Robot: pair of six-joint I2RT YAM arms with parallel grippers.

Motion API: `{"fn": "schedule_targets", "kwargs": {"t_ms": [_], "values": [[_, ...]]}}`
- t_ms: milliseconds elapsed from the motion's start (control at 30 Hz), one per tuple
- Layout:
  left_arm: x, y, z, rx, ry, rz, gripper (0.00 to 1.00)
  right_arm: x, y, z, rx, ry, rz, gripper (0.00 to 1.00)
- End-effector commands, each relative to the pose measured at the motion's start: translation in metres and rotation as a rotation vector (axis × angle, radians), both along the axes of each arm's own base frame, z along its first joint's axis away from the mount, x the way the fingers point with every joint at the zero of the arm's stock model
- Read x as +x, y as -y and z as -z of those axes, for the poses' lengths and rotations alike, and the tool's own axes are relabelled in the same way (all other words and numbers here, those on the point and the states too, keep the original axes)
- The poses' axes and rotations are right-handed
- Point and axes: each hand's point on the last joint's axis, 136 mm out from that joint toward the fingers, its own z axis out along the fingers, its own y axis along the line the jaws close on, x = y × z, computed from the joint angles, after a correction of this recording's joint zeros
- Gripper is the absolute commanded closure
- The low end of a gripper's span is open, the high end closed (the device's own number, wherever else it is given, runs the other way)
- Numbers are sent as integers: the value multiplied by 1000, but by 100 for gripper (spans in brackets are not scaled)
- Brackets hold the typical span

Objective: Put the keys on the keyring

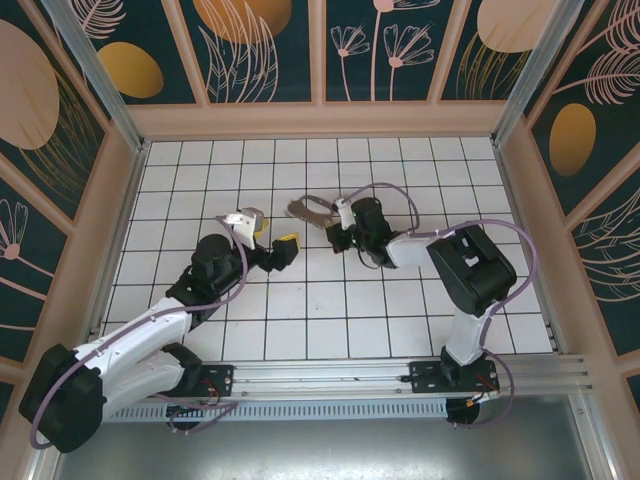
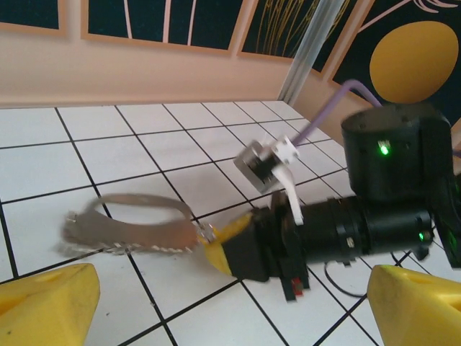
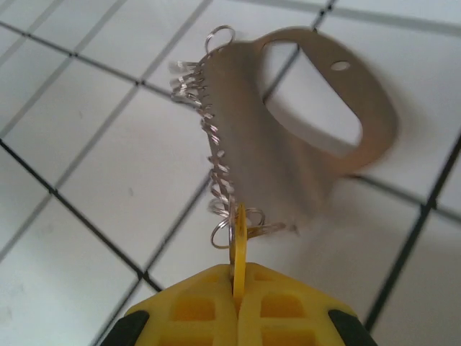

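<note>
Rail: an aluminium rail (image 1: pixel 330 375) is seen at the near edge, with both arm bases bolted to it.
Left gripper: the left gripper (image 1: pixel 273 233) is set high over the tiles, its yellow fingertips (image 2: pixel 45 306) spread wide with nothing between them (the strap loop lies just ahead of them).
Right gripper: the right gripper (image 3: pixel 239 306) is pressed shut on a thin orange-yellow key (image 3: pixel 240 231), which is seen edge-on between the yellow pads.
Key: its free end is set against the lowest wire coils; whether it is threaded through one cannot be told.
Keyring: an oval grey-brown strap keyring (image 3: pixel 288 166) is found just beyond the right gripper's tips, between the two grippers, with small wire rings (image 3: pixel 216 155) strung along one edge.
Floor: a white tiled floor (image 1: pixel 400 320) crossed by dark lines is spread beneath everything.
Walls: dark panels painted with pale plants (image 1: pixel 260 50) are placed farthest back.
</note>
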Motion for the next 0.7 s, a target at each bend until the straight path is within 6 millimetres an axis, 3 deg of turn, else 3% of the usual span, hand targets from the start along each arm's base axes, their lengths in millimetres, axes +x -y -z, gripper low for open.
{"fn": "schedule_targets", "kwargs": {"t_ms": [0, 100, 167, 367, 433, 467, 500, 567, 667], "values": [[6, 5, -8, -9, 8, 8, 5, 2, 3, -35, 85, 86, 29, 100], [10, 7, -4, -29, 0, 3, 4, -5, 12, -25, 76, 56, 35, 99], [14, 9, 2, -12, -22, -3, 3, -9, 19, -22, 79, 50, 56, 91], [21, 15, 17, 39, -62, 10, 1, -25, 49, -36, 99, 108, 151, 56], [28, 11, 27, 54, -107, -33, 1, -32, 59, -49, 85, 143, 166, 35], [32, 8, 30, 61, -121, -61, 1, -35, 64, -56, 79, 160, 172, 24], [38, 1, 33, 73, -134, -105, 1, -38, 70, -64, 75, 185, 185, 3], [49, -18, 34, 79, -142, -193, 1, -42, 86, -83, 67, 252, 227, 1], [70, -65, 40, 66, -153, -361, 1, -43, 118, -109, 84, 354, 320, 1]]}}
